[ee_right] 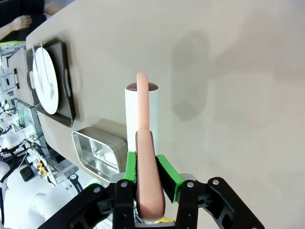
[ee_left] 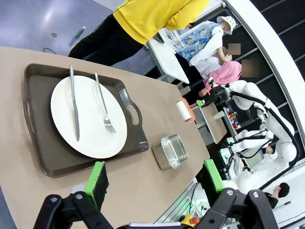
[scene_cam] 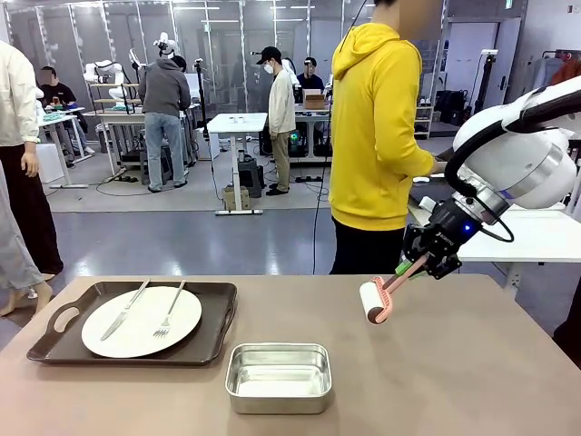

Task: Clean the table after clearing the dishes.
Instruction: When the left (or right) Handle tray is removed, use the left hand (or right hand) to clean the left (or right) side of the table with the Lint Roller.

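The table (scene_cam: pixel 472 381) has a matte grey-brown top. On its left, the dishes are a round white plate (scene_cam: pixel 141 322) with a knife and fork, lying on a dark brown handled tray (scene_cam: pixel 216 329). My right gripper (scene_cam: pixel 419 263) is shut on the pink handle of a lint roller (scene_cam: pixel 374 302), whose white roll hangs over the table's far right part. The right wrist view shows the gripper (ee_right: pixel 145 164) clamping the handle and the roller (ee_right: pixel 140 112) pointing ahead, with its shadow off to the side. My left gripper (ee_left: pixel 155 177) is open and high up, facing the plate (ee_left: pixel 88 117).
A small shiny steel tin (scene_cam: pixel 278 376) stands near the table's front middle, right of the tray. A person in a yellow hoodie (scene_cam: pixel 372 136) stands at the far edge beside a white-topped table (scene_cam: pixel 536 232). Other people and benches are farther back.
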Robot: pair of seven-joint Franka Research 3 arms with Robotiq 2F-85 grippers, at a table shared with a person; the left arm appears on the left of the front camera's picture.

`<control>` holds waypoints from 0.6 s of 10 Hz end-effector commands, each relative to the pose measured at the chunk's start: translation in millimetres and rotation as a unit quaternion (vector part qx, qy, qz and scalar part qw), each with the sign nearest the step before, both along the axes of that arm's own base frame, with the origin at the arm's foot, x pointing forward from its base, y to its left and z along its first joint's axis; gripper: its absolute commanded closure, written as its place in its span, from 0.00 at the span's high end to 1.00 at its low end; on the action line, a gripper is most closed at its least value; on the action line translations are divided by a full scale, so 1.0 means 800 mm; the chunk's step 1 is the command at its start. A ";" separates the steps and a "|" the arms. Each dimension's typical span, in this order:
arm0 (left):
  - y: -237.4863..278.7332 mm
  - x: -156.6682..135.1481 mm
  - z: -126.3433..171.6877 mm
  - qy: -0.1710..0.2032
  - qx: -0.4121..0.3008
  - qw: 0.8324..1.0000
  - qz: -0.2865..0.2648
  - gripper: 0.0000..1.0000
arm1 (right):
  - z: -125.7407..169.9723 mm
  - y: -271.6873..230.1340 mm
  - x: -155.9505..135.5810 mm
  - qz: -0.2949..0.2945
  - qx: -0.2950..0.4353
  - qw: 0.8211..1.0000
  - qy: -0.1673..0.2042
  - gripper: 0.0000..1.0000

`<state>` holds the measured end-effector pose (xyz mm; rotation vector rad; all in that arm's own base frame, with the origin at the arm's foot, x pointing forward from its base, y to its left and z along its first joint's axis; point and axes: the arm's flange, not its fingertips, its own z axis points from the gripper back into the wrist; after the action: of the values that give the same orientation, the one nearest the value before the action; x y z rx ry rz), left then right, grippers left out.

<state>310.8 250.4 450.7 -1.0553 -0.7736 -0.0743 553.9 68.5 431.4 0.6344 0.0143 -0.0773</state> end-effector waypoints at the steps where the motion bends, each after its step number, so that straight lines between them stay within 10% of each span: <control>1: 0.001 -0.003 0.002 -0.007 -0.005 1.000 -0.001 1.00 | 0.012 -0.005 -0.003 -0.011 0.005 1.000 -0.012 0.23; 6: 0.001 -0.003 0.002 -0.007 -0.005 1.000 -0.001 1.00 | 0.012 -0.005 -0.003 -0.011 0.005 1.000 -0.012 0.23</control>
<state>310.8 250.4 450.7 -1.0553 -0.7736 -0.0743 554.5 63.5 438.1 0.6362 -0.0026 -0.0836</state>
